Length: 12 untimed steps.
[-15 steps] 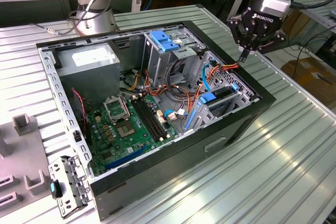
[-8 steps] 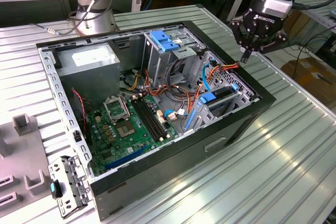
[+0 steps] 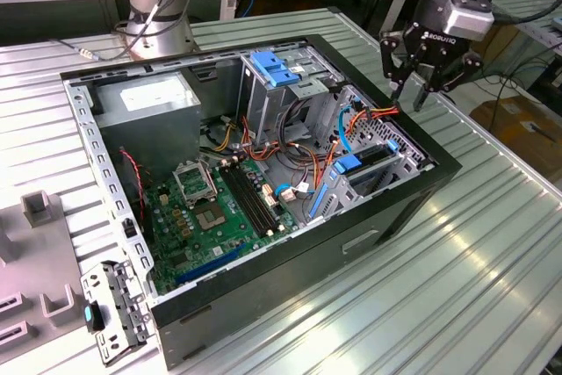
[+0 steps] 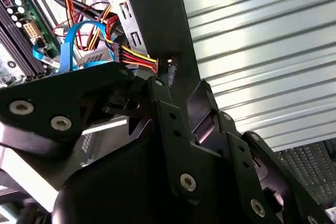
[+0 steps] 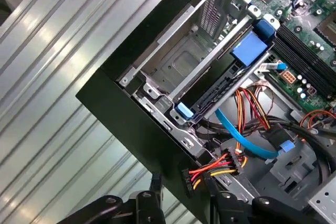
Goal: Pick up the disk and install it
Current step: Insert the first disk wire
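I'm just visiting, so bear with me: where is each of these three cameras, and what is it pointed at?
Exterior view: off the arm, looking down at an angle on the open computer case on the ribbed table; it shows the arm and its open hand over the case's edge.
Second wrist view: rides near the wrist, looking past the hand's black links to the case wall and table.
First wrist view: also near the wrist, looking down into the drive bay.
Both wrist views share the red-yellow cable plug.

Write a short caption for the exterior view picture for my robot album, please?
Robot gripper hangs open and empty over the corner of an open computer case on a ribbed metal table.
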Motion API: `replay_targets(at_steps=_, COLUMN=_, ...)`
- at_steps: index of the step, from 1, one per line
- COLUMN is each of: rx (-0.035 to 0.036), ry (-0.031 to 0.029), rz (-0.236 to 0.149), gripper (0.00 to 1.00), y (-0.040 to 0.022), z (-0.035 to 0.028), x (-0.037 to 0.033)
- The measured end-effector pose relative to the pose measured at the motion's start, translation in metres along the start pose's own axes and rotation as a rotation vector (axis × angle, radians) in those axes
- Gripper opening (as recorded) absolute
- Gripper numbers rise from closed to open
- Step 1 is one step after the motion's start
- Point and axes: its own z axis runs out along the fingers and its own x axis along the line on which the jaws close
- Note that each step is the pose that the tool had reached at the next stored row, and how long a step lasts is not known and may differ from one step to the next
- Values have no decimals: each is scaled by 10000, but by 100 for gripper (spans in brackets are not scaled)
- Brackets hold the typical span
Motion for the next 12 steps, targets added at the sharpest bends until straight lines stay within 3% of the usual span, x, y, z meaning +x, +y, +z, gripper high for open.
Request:
replay_targets(at_steps=2, rx=62, ry=8, rz=-655, gripper=42, y=14, z=92, x=-23)
replay_targets(at_steps=3, rx=75, ry=3, rz=-714, gripper=41, y=24, z=96, x=-34)
replay_targets(at_steps=4, rx=85, ry=10, rz=-734, gripper=34, y=34, z=85, x=-42)
replay_targets(at_steps=6, rx=100, ry=17, rz=-740, gripper=22, y=36, z=-7, x=-40)
replay_targets(at_steps=7, rx=99, ry=20, rz=-740, gripper=15, y=37, z=-8, x=-40)
replay_targets(at_steps=8, rx=68, ry=75, rz=-742, gripper=15, y=35, z=-9, x=-42)
replay_targets(at_steps=11, rx=28, ry=119, rz=-745, gripper=16, y=28, z=-5, x=-51)
replay_targets(at_steps=12, rx=14, ry=131, rz=-748, gripper=22, y=22, z=2, x=-58)
